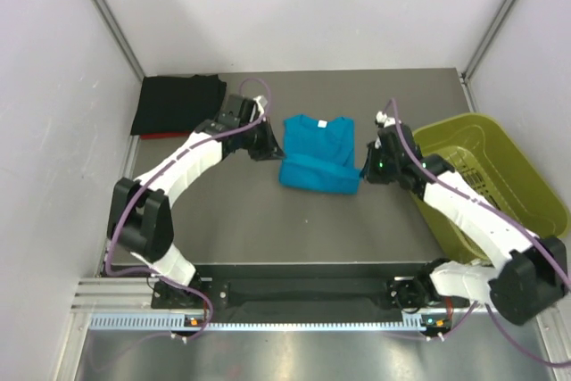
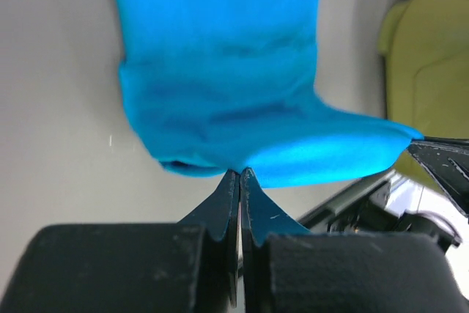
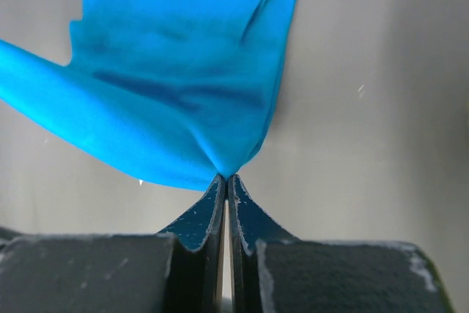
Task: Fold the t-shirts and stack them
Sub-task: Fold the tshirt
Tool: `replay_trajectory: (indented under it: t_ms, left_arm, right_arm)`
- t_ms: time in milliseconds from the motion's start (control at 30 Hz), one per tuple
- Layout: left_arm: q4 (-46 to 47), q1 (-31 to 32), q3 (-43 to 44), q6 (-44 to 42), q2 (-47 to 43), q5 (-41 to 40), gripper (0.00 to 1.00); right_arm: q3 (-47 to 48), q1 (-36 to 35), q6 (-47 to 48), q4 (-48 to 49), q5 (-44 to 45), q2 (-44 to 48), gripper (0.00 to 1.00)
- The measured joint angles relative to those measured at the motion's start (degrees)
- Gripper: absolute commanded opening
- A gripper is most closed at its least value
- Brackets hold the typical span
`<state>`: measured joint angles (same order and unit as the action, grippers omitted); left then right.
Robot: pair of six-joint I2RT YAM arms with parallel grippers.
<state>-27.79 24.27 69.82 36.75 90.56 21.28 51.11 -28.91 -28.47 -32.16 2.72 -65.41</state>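
Observation:
The teal-blue t-shirt (image 1: 318,163) lies on the grey table mid-scene, its lower part folded up into a thick band, white neck label at the far edge. My left gripper (image 1: 270,150) is shut on its left edge; in the left wrist view (image 2: 239,174) the fingertips pinch the cloth (image 2: 220,71). My right gripper (image 1: 368,169) is shut on its right edge; in the right wrist view (image 3: 225,177) the cloth (image 3: 176,56) pulls up from the tips. A folded black t-shirt (image 1: 177,103) lies at the far left on a red one (image 1: 159,136), of which only an edge shows.
A yellow-green plastic bin (image 1: 500,176) stands at the right, beside and under my right arm; it also shows in the left wrist view (image 2: 432,56). White walls enclose the table (image 1: 294,229) at the back and sides.

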Motion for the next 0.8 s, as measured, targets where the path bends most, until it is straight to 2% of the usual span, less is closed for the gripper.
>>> replay_trajectory:
  t_ms: [400, 567, 800]
  left_arm:
    - [1.7, -5.0, 17.7, -0.9, 15.7, 2.7, 0.0]
    - [6.6, -7.4, 22.8, -0.5, 22.1, 6.3, 0.0]
    - [14.8, -9.7, 27.2, 2.5, 31.8, 12.0, 0.0]
  right_arm:
    - [19.0, 9.1, 9.0, 0.3, -5.8, -20.5, 0.0]
    - [26.9, 10.5, 11.4, 1.2, -6.6, -28.4, 0.0]
    - [33.1, 11.9, 13.2, 3.3, -7.8, -37.1, 0.0]
